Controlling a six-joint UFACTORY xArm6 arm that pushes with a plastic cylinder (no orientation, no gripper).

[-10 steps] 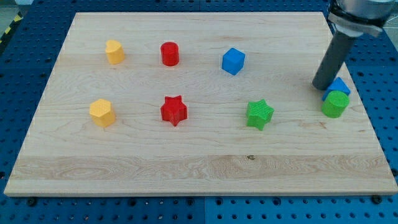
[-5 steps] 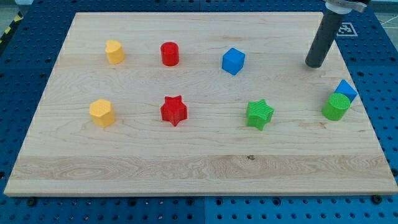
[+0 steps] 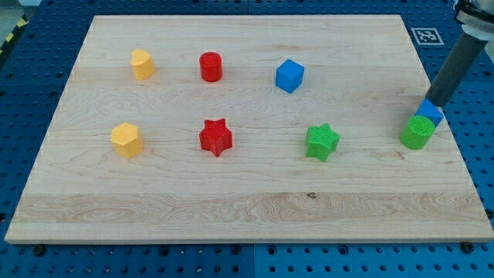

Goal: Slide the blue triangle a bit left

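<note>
My tip (image 3: pixel 434 103) sits at the blue triangle's (image 3: pixel 429 112) upper right edge, apparently touching. Green cylinder (image 3: pixel 417 132) abuts the triangle below. No hand fitted, only the rod.

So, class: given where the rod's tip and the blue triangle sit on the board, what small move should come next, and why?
Probably a short push toward the view's left. My tip sits at the blue triangle's upper right edge, so moving left should nudge it that way. The green cylinder touches it below and may drag along.

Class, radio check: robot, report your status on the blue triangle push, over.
My tip at the view's right edge, just above-right of the blue triangle block. Triangle touching the green cylinder block below it. Green star block sits further left, lower.
</note>
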